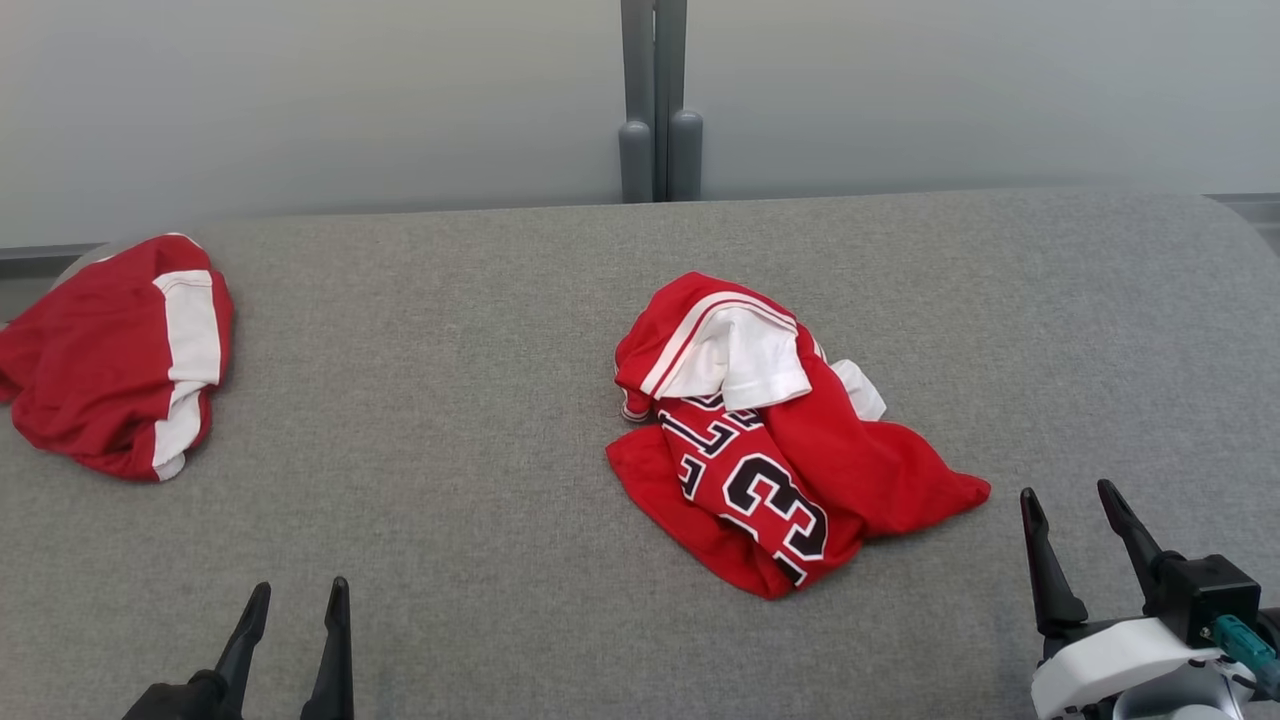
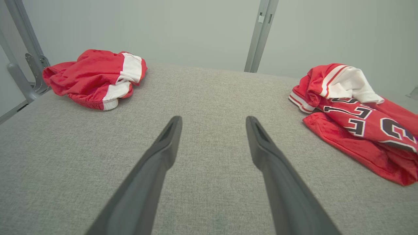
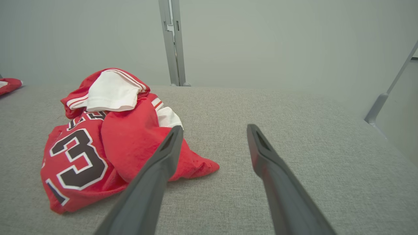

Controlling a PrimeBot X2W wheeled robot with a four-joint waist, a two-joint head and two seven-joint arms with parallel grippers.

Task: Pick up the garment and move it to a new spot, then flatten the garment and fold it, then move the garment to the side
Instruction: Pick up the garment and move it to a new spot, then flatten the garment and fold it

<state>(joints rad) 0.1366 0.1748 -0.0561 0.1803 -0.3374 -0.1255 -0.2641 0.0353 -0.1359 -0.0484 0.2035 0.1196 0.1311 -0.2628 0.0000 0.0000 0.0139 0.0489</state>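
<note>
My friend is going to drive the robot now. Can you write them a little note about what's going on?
Left gripper: open, empty, over the near left of the grey table.
Right gripper: open, empty, near the red jersey, not touching it.
Red jersey: crumpled in the middle of the table.
Second red-and-white garment: bunched at the far left edge.
Done: nothing yet, by the look of it.
Left: pick up the jersey, move it, flatten, fold, set it aside.
</note>
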